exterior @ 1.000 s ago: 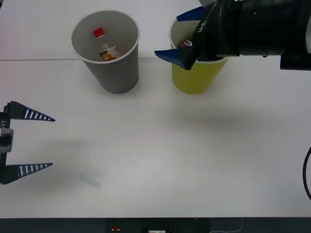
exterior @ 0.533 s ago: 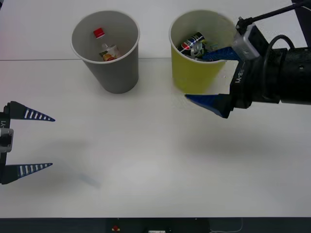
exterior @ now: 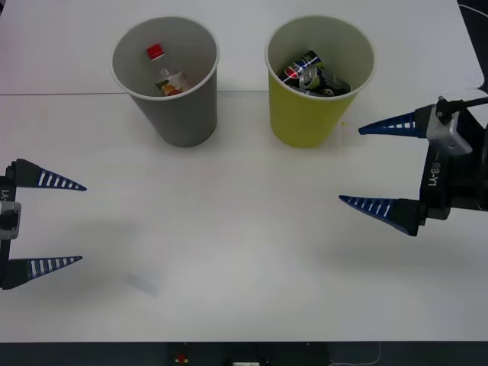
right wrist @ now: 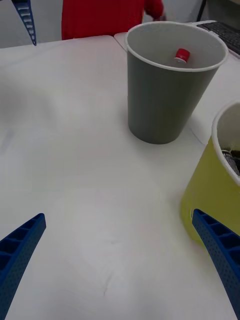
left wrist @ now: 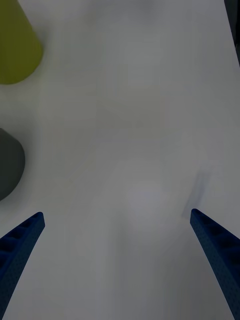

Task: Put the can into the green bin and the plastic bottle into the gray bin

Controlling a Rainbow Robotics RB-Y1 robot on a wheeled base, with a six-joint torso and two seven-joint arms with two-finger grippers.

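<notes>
Right gripper point(exterior: 366, 166) hangs over the white tabletop point(exterior: 244, 252), its blue ribbed fingers spread wide and holding nothing. Just ahead of it, slightly to its left, stands the yellow-green tapered bin point(exterior: 316, 114) with two dark cans lying inside. Farther to its left is the plain gray tapered bin point(exterior: 171, 107), holding the small clear plastic bottle with red cap point(exterior: 166, 75). Left gripper point(exterior: 65, 223) waits near the tabletop's left edge, also wide open and empty
</notes>
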